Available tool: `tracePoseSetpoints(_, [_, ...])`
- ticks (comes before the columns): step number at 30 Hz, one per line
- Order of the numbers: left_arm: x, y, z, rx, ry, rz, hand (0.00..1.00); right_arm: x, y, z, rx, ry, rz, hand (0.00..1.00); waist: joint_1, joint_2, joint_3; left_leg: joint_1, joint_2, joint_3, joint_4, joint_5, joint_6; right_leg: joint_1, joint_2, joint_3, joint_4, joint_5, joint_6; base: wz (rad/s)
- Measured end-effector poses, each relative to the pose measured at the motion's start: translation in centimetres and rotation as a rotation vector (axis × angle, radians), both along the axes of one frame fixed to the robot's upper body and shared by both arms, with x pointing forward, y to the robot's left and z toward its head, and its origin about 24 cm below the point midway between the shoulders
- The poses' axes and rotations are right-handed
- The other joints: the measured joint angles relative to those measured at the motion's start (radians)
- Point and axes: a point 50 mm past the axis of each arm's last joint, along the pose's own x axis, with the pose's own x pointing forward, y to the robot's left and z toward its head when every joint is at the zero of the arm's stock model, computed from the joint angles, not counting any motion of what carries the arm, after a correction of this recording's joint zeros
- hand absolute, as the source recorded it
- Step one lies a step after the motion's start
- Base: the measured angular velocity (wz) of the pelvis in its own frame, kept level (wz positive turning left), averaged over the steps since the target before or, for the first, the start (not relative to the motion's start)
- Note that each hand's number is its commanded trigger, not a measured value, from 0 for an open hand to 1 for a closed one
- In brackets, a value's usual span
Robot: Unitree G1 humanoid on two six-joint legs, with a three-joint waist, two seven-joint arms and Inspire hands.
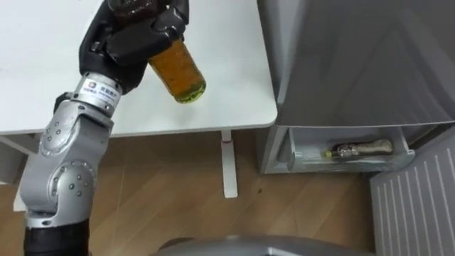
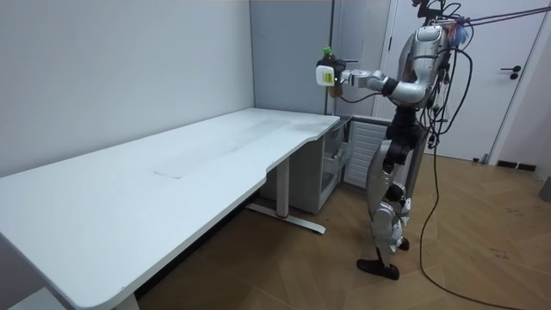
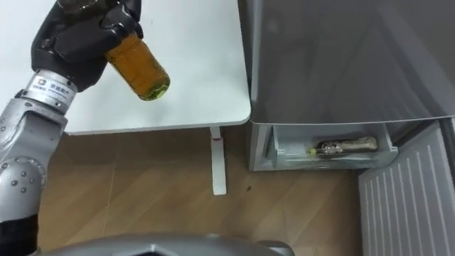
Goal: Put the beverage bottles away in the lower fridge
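Carrying step: left hand (image 1: 135, 39) clamped round amber bottle (image 1: 181, 71), held aloft over table (image 1: 234, 85) edge. Open lower drawer (image 1: 313, 165) sits at 4 o'clock, another bottle (image 1: 359, 149) lying inside. Next likely: swing right, bend low, lay it alongside.

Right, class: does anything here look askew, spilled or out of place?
Nothing is spilled or damaged. One bottle lies on its side in the open fridge drawer rather than standing. The left robot hand grips an amber bottle above the table, and it appears slanted in the eye views.
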Motion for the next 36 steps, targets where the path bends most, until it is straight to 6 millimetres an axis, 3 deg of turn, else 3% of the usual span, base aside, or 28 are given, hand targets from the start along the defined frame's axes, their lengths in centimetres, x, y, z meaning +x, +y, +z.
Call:
tracePoseSetpoints(2, [-0.4,-0.2,-0.4,-0.061,0.022,-0.023,1.0,0.3,0.0,0.0,0.0,-0.002,0.02,0.0,-0.001,-0.001,0.0004,-0.008,-0.006,-0.016,0.001,0.001,0.001,0.0,-0.003,-0.016,0.002,0.0,0.0,0.23])
tracePoseSetpoints(4, [-0.7,-1.3,-1.4,-0.14,0.066,-0.076,1.0,0.9,0.2,0.0,0.002,-0.007,0.05,0.0,-0.001,-0.008,0.0063,-0.017,-0.016,-0.048,-0.002,0.008,0.002,0.005,-0.007,-0.043,0.002,-0.001,0.002,0.37])
tracePoseSetpoints(10, [-2.5,-3.1,-6.6,-0.174,0.292,-0.147,1.0,3.5,0.2,0.1,-0.003,-0.051,0.123,0.0,0.004,-0.013,0.0146,-0.032,-0.018,-0.06,0.002,0.011,0.002,-0.002,-0.007,-0.058,0.003,-0.001,0.002,0.08])
tracePoseSetpoints(14, [-3.2,-3.2,-8.2,-0.18,0.366,-0.144,1.0,4.0,0.3,0.2,0.01,-0.062,0.129,0.0,0.003,-0.02,0.0184,-0.038,-0.017,-0.064,0.01,0.01,0.002,-0.002,-0.007,-0.064,0.003,-0.001,0.002,0.04])
tracePoseSetpoints(18, [-3.4,-3.1,-8.9,-0.178,0.398,-0.139,1.0,4.3,0.1,0.3,0.014,-0.07,0.131,0.0,0.004,-0.017,0.0186,-0.048,-0.017,-0.068,0.019,0.01,0.002,-0.003,-0.007,-0.066,0.015,-0.001,0.002,0.02])
tracePoseSetpoints(23, [-4.2,-2.9,-10.2,-0.185,0.455,-0.133,1.0,6.2,0.2,0.7,0.025,-0.15,0.122,0.0,0.003,-0.017,0.017,-0.048,-0.017,-0.069,0.022,0.01,0.002,-0.003,-0.007,-0.065,0.017,-0.001,0.002,0.0])
tracePoseSetpoints(28, [-4.7,-3.0,-11.3,-0.187,0.495,-0.152,1.0,9.3,2.0,1.3,0.131,-0.312,0.116,0.0,0.013,-0.023,0.0106,-0.047,-0.017,-0.068,0.028,0.01,0.002,-0.005,-0.008,-0.065,0.017,-0.002,0.003,0.0])
tracePoseSetpoints(36, [-5.4,-2.4,-13.1,-0.092,0.572,-0.144,1.0,11.4,4.5,1.9,0.255,-0.419,0.14,0.0,0.012,-0.039,0.0114,-0.045,-0.017,-0.061,0.036,0.01,0.003,-0.001,-0.008,-0.053,0.017,-0.002,0.003,-0.01])
